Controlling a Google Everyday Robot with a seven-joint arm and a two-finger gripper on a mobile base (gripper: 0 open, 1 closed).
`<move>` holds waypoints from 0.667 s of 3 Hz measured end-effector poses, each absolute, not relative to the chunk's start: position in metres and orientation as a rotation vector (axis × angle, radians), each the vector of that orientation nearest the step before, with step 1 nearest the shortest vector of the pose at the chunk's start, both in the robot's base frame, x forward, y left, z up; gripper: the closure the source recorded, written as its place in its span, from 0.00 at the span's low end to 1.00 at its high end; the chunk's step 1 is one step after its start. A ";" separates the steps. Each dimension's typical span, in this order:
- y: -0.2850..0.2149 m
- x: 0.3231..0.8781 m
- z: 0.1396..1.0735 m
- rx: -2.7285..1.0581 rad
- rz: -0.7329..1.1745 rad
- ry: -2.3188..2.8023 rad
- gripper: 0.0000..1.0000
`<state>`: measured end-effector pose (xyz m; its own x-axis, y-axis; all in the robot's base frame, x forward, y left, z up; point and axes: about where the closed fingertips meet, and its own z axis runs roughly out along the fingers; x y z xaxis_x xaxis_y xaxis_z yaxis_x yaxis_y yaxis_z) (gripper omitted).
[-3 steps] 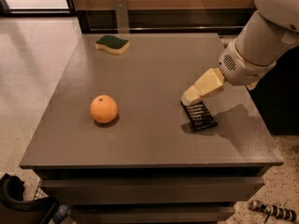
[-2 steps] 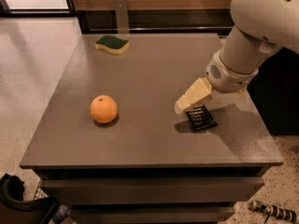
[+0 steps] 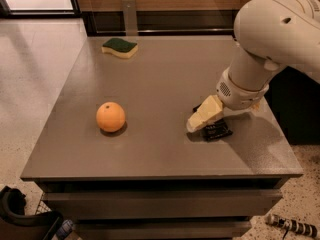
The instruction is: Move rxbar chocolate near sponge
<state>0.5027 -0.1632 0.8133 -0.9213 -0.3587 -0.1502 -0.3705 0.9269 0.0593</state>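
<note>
The rxbar chocolate (image 3: 216,130) is a flat black wrapper with white text lying on the grey table (image 3: 160,84) at the right front, partly hidden under the gripper. My gripper (image 3: 200,120) has cream-coloured fingers and sits low over the bar's left end, at or near the table surface. The sponge (image 3: 120,47), dark green on top with a pale yellow body, lies at the table's far left corner, well away from the bar.
An orange (image 3: 110,116) sits on the table's left front. A grey upright post (image 3: 130,16) stands behind the table near the sponge. My white arm (image 3: 275,39) reaches in from the right. Dark objects lie on the floor at lower left (image 3: 20,219).
My arm has swung further in over the table and the gripper has moved left and down, now covering the left end of the bar. The bar, orange and sponge stay in place.
</note>
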 end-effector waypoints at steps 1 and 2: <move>-0.165 0.504 0.802 -0.560 0.074 2.952 0.00; -0.155 0.505 0.793 -0.595 0.040 2.948 0.15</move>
